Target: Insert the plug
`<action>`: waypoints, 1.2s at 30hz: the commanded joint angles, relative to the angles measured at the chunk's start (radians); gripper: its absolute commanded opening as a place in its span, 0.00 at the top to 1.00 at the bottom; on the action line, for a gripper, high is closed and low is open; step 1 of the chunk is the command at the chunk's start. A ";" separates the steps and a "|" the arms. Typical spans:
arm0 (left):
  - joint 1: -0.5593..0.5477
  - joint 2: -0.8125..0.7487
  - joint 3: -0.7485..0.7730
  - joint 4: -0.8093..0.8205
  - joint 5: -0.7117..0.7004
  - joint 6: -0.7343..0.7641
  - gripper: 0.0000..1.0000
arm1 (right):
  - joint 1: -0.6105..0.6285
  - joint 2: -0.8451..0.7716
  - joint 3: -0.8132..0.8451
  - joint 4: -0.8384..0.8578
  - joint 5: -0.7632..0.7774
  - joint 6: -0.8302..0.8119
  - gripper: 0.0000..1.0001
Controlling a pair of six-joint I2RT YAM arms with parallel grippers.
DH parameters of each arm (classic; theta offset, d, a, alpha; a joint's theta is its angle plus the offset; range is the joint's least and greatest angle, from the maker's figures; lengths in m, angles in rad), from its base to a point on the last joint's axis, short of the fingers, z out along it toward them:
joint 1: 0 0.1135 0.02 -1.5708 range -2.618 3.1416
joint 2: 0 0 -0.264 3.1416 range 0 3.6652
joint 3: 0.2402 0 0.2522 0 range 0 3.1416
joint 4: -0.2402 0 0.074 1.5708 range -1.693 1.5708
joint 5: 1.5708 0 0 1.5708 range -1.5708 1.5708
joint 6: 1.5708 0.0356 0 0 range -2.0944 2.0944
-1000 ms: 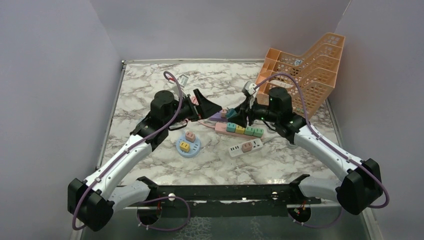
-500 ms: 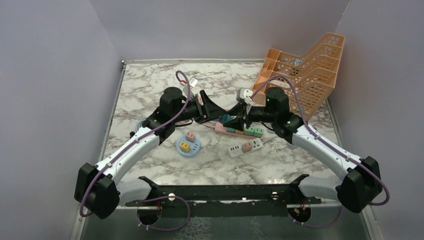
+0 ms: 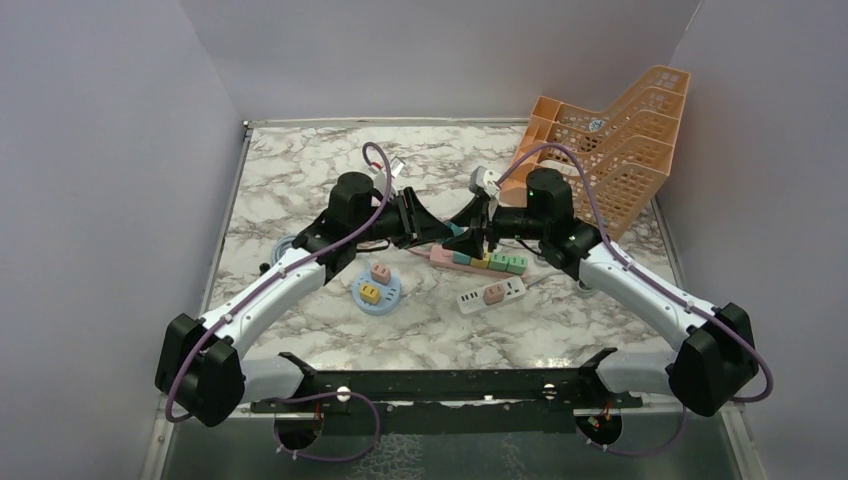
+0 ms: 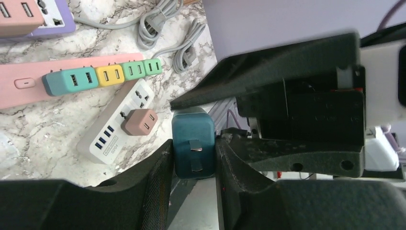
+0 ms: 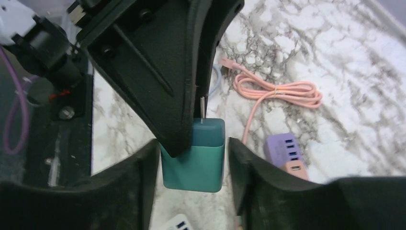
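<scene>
The plug (image 3: 462, 238) is a teal block with a darker end carrying two metal prongs, hanging in mid-air above the pink power strip (image 3: 480, 262). My left gripper (image 4: 194, 143) is shut on the plug (image 4: 193, 148) at its dark pronged end. My right gripper (image 5: 192, 143) stands open around the plug's lighter end (image 5: 194, 160), with a clear gap on one side. In the top view both grippers meet nose to nose over the table's middle. The pink power strip (image 4: 28, 84) has several coloured plugs in it.
A white power strip (image 3: 491, 294) with a pink plug lies nearer the arms. A blue round dish (image 3: 378, 290) holds two plugs. A purple strip (image 5: 282, 148), a coiled pink cable (image 5: 282, 93) and grey cords (image 4: 163, 24) lie nearby. Orange baskets (image 3: 610, 140) stand at the back right.
My left gripper moved right to meet the right one and shut on the plug. The right gripper's jaws spread apart from the plug.
</scene>
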 commanded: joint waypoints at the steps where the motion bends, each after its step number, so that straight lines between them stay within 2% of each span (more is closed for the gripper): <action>1: -0.008 -0.081 0.023 0.083 -0.031 0.127 0.89 | 0.009 -0.057 0.029 0.047 0.046 0.189 0.41; 3: -0.007 -0.120 0.003 0.133 -0.038 0.160 0.91 | 0.009 -0.104 0.007 0.097 0.058 0.306 0.33; 7: -0.007 -0.196 -0.027 0.241 -0.018 0.182 0.92 | 0.009 -0.215 -0.054 0.217 0.135 0.564 0.31; 10: -0.007 -0.226 -0.023 0.295 0.013 0.186 0.94 | 0.009 -0.271 -0.089 0.298 0.194 0.742 0.31; 14: -0.007 -0.243 0.010 0.315 0.065 0.204 0.96 | 0.008 -0.269 -0.093 0.403 0.158 0.928 0.31; 18: -0.007 -0.252 0.040 0.339 0.119 0.211 0.96 | 0.009 -0.230 -0.038 0.432 0.119 1.007 0.35; 22: -0.007 -0.268 0.051 0.365 0.129 0.200 0.96 | 0.009 -0.193 -0.040 0.537 0.086 1.131 0.41; 27: -0.007 -0.280 0.046 0.401 0.127 0.174 0.96 | 0.009 -0.152 -0.050 0.679 0.040 1.230 0.57; 33: -0.007 -0.284 0.032 0.408 0.105 0.162 0.96 | 0.009 -0.113 -0.029 0.782 -0.017 1.264 0.79; 34: -0.007 -0.283 0.030 0.408 0.101 0.162 0.95 | 0.008 -0.105 -0.024 0.789 -0.026 1.259 0.83; 36: -0.007 -0.281 0.022 0.406 0.094 0.164 0.86 | 0.009 -0.093 -0.010 0.780 -0.040 1.228 0.93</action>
